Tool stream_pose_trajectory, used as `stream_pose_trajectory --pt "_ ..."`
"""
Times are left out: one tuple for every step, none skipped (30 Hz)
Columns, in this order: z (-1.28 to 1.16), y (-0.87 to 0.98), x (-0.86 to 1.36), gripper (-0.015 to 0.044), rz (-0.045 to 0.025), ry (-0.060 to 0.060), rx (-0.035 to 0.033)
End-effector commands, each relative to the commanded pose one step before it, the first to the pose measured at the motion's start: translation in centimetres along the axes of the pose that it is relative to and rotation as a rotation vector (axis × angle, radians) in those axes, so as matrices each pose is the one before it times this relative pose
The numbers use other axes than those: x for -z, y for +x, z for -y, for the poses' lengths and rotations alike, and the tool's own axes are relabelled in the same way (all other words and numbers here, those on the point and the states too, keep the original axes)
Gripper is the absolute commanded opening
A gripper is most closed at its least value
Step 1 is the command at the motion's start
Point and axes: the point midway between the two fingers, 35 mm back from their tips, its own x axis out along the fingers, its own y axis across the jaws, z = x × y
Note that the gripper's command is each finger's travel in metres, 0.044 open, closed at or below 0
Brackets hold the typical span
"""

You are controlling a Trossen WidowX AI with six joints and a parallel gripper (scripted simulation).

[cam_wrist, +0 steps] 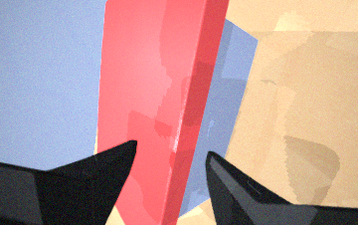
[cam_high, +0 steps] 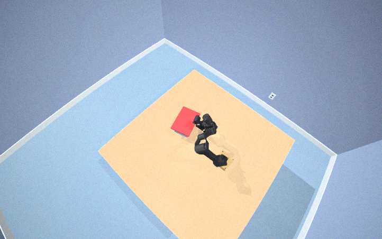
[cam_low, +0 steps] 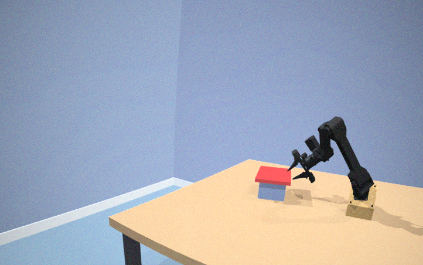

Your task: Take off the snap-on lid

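Observation:
The red lid sits flat on top of the blue storage box, which stands upright on the table. The lid overhangs the box walls. My gripper is open and tilted downward at the lid edge nearest the arm base. In the wrist view one fingertip appears over the lid's top and the other beyond its rim, in front of the box wall. Nothing is held. Whether a finger touches the lid cannot be told.
The arm's wooden base block stands on the table to the right of the box. The table's far corner lies behind the box. Shadows of the arm fall on the table beside the box.

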Motion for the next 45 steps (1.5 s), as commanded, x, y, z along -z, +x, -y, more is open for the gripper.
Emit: stream_pose_trajectory --pt "0.396 0.751 0.273 0.0235 -0.00241 0.0155 -0.00066" --pt "-0.007 0.076 0.032 0.0235 -0.00060 0.0002 -0.00081" --pt "-0.002 0.025 0.011 0.0235 -0.00021 0.0001 -0.00027" --pt "0.000 0.000 0.000 0.0209 0.00000 0.0000 0.00000" --pt "0.000 0.000 0.000 0.0183 0.00000 0.0000 0.00000" --pt "0.000 0.000 0.000 0.0156 0.00000 0.0000 0.00000" --pt "0.000 0.000 0.000 0.0150 0.00000 0.0000 0.00000" --pt "0.000 0.000 0.000 0.0143 0.00000 0.0000 0.00000" --pt "0.000 0.000 0.000 0.0136 0.00000 0.0000 0.00000" --pt "0.000 0.000 0.000 0.0130 0.00000 0.0000 0.00000" --pt "0.000 0.000 0.000 0.0123 0.00000 0.0000 0.00000" --pt "0.000 0.000 0.000 0.0116 0.00000 0.0000 0.00000" --pt "0.000 0.000 0.000 0.0110 0.00000 0.0000 0.00000" --pt "0.000 0.000 0.000 0.0103 0.00000 0.0000 0.00000" --pt "0.000 0.000 0.000 0.0096 0.00000 0.0000 0.00000" --pt "0.000 0.000 0.000 0.0090 0.00000 0.0000 0.00000" --pt "0.000 0.000 0.000 0.0063 0.00000 0.0000 0.00000" --pt "0.000 0.000 0.000 0.0037 0.00000 0.0000 0.00000" --pt "0.000 0.000 0.000 0.0011 0.00000 0.0000 0.00000" --pt "0.000 0.000 0.000 0.0000 0.00000 0.0000 0.00000" --pt "0.000 0.000 0.000 0.0000 0.00000 0.0000 0.00000" --pt "0.000 0.000 0.000 0.0000 0.00000 0.0000 0.00000" --pt "-0.150 -0.032 0.015 0.0000 -0.00293 -0.0051 -0.00134" --pt "-0.016 -0.013 -0.001 0.0000 0.00000 0.0000 0.00001" --pt "-0.016 -0.013 0.000 0.0000 0.00001 0.0000 0.00000" --pt "-0.015 -0.013 0.000 0.0000 0.00001 0.0000 0.00000" --pt "-0.015 -0.013 0.000 0.0000 0.00001 0.0000 0.00000" --pt "-0.015 -0.013 0.000 0.0000 0.00001 0.0000 0.00000" --pt "-0.014 -0.015 0.003 0.0000 0.00001 0.0000 0.00001" --pt "-0.013 -0.016 0.004 0.0000 0.00001 0.0000 0.00001" --pt "-0.013 -0.016 0.004 0.0000 0.00001 0.0000 0.00001" --pt "-0.013 -0.016 0.003 0.0000 0.00001 0.0000 0.00001" --pt "-0.014 -0.015 0.001 0.0000 0.00001 0.0000 0.00001" --pt "-0.015 -0.014 0.001 0.0000 0.00001 0.0000 0.00000" --pt "-0.014 -0.014 0.001 0.0000 0.00001 0.0000 0.00000" --pt "-0.014 -0.014 0.001 0.0000 0.00001 0.0000 0.00000" --pt "-0.014 -0.014 0.001 0.0000 0.00001 0.0000 0.00000" --pt "-0.014 -0.014 0.001 0.0000 0.00001 0.0000 0.00000" --pt "-0.014 -0.014 0.001 0.0000 0.00001 0.0000 0.00001" --pt "-0.014 -0.015 0.001 0.0000 0.00001 0.0000 0.00001" --pt "-0.014 -0.015 0.001 0.0000 0.00001 0.0000 0.00001" --pt "-0.014 -0.015 0.001 0.0000 0.00001 0.0000 0.00001" --pt "-0.014 -0.015 0.001 0.0000 0.00001 0.0000 0.00001" --pt "-0.014 -0.015 0.001 0.0000 0.00001 0.0000 0.00001" --pt "-0.014 -0.015 0.001 0.0000 0.00001 0.0000 0.00001"
